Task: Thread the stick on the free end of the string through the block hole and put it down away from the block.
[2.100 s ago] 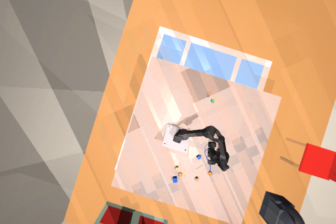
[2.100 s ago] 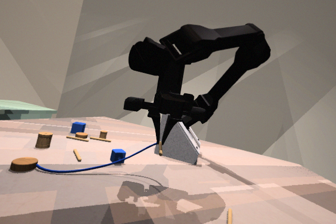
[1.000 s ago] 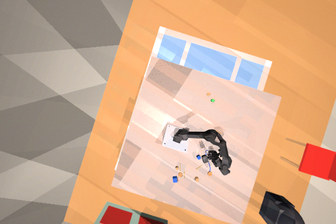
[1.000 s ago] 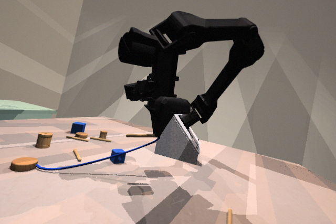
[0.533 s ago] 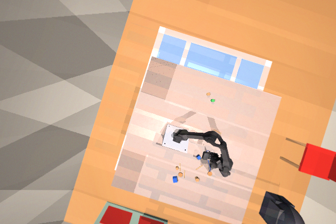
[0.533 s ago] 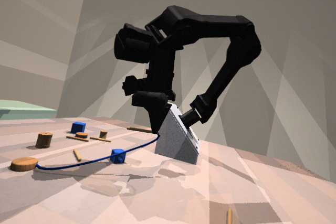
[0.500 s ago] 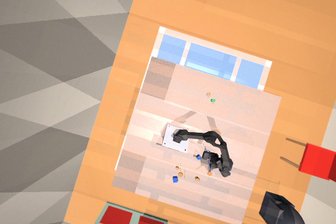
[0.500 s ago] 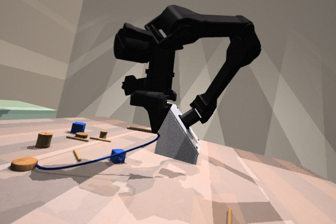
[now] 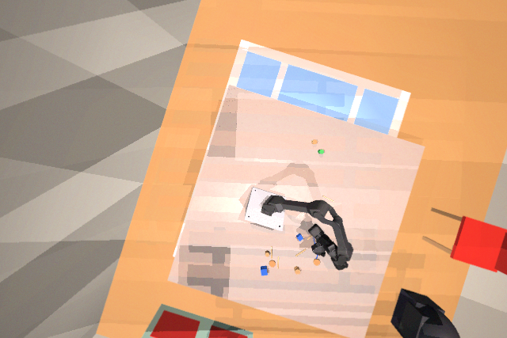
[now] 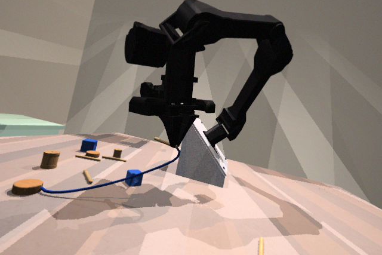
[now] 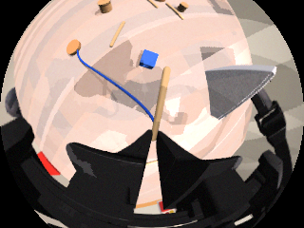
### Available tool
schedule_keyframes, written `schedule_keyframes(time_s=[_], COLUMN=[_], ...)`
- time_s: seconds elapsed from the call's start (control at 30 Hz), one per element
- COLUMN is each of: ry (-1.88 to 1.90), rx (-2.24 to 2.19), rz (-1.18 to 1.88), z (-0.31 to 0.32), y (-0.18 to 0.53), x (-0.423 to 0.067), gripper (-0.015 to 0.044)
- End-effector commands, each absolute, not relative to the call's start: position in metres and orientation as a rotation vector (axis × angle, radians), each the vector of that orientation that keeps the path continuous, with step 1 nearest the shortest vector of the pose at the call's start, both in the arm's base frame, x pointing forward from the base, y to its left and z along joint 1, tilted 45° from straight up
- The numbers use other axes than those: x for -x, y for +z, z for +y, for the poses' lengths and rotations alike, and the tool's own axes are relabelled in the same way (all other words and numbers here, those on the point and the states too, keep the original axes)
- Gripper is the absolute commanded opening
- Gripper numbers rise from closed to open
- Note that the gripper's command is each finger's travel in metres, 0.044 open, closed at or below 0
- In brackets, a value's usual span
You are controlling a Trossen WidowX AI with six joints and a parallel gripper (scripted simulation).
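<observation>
The blue block (image 9: 299,237) (image 10: 133,178) (image 11: 149,59) stands on the table, with a round hole faintly visible on one side in the exterior view. My gripper (image 10: 175,146) (image 11: 154,133) is shut on the stick (image 10: 160,141) (image 11: 161,95) near its string end and holds it above the table, beside the block. The stick's free end reaches toward the block in the wrist view. The blue string (image 10: 92,186) (image 11: 114,85) runs from the stick to the round wooden button (image 9: 316,261) (image 10: 27,186) (image 11: 73,47), passing outside the block. The fingertips are hidden in the top view.
A loose stick (image 9: 300,252) (image 10: 88,176) (image 11: 118,34) lies between the block and a wooden cylinder (image 9: 297,270) (image 10: 50,159) (image 11: 104,6). Another blue cube (image 9: 264,271) (image 10: 88,145) stands farther off among small wooden pieces and sticks. The arm's pale base plate (image 9: 253,207) is nearby.
</observation>
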State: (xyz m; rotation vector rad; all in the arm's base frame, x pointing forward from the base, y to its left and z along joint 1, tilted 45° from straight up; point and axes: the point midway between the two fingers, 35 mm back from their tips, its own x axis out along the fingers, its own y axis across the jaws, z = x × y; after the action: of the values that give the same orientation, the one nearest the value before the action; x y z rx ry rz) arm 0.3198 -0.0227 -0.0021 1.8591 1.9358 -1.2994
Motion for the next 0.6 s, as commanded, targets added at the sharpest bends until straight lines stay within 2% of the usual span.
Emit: schedule_keyframes(time_s=[0.0,0.57], ry=[-1.512,-2.343], rx=[-1.924,-2.088], rz=[1.891,1.550], z=[-0.026,-0.036], y=[-0.002,0.000], x=[-0.320,-0.322], gripper=[0.0000,0.0000])
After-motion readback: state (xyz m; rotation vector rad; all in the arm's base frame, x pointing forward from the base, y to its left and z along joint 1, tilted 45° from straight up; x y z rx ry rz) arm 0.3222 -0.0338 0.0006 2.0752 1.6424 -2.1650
